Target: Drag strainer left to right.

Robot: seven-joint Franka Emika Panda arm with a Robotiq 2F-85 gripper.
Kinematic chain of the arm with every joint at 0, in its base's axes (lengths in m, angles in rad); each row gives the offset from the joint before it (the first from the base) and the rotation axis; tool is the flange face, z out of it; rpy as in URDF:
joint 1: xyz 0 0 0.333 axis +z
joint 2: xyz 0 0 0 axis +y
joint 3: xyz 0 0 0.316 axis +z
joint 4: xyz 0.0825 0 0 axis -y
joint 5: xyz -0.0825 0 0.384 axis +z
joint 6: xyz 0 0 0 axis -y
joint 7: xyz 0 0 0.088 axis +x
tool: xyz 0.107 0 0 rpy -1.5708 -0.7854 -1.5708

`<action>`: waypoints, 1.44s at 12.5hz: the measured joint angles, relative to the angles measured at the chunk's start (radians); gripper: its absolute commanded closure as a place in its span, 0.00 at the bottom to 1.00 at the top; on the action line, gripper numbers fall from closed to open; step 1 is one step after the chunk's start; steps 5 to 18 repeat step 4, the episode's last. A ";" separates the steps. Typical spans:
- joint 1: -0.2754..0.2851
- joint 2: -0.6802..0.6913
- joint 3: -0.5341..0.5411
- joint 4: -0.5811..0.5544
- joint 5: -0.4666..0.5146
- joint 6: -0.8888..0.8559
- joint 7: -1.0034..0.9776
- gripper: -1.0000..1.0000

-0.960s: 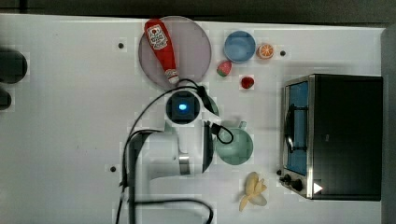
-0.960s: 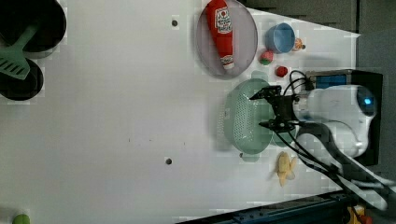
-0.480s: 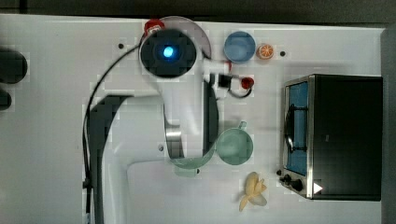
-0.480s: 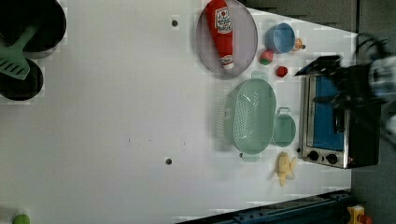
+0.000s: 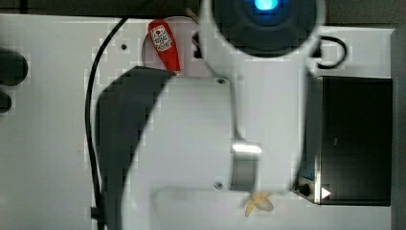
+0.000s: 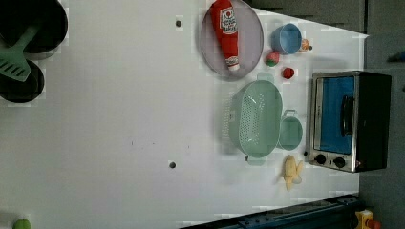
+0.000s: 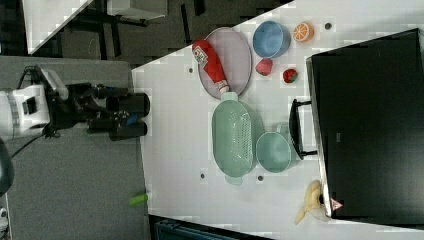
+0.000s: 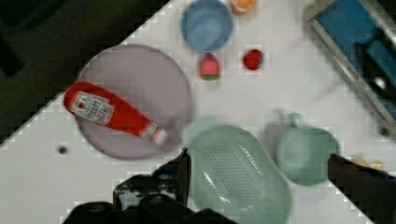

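Note:
The strainer [image 6: 255,119] is a pale mint-green oval colander with a dotted bottom. It rests on the white table, next to the green mug [image 6: 290,133]. It lies in front of the toaster oven in the right view [image 7: 234,137]. My gripper [image 7: 134,117] hangs high, well clear of the table, at the right view's left. Its dark fingers stand apart with nothing between them. In the wrist view the strainer [image 8: 238,179] lies far below the open gripper [image 8: 259,163], between the two fingers [image 8: 183,169]. The arm [image 5: 215,134] hides the strainer in the top view.
A ketchup bottle [image 6: 227,28] lies on a grey plate [image 6: 250,45] beside the strainer. A blue bowl [image 6: 286,38], an orange half, a strawberry [image 6: 288,73] and another small fruit sit beyond it. The toaster oven [image 6: 348,119] stands past the mug, with a banana [image 6: 291,171] near it.
The arm has lifted off the strainer and risen close to the top camera, leaving the left view. The strainer stays where it was beside the mug.

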 measured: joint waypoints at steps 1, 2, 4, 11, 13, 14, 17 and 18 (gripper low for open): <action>-0.007 -0.011 -0.006 0.000 -0.006 -0.044 -0.004 0.00; -0.011 -0.012 -0.005 0.000 -0.013 -0.058 -0.013 0.00; -0.006 -0.011 -0.001 -0.012 -0.009 -0.055 -0.036 0.00; -0.006 -0.011 -0.001 -0.012 -0.009 -0.055 -0.036 0.00; -0.006 -0.011 -0.001 -0.012 -0.009 -0.055 -0.036 0.00; -0.006 -0.011 -0.001 -0.012 -0.009 -0.055 -0.036 0.00; -0.006 -0.011 -0.001 -0.012 -0.009 -0.055 -0.036 0.00; -0.006 -0.011 -0.001 -0.012 -0.009 -0.055 -0.036 0.00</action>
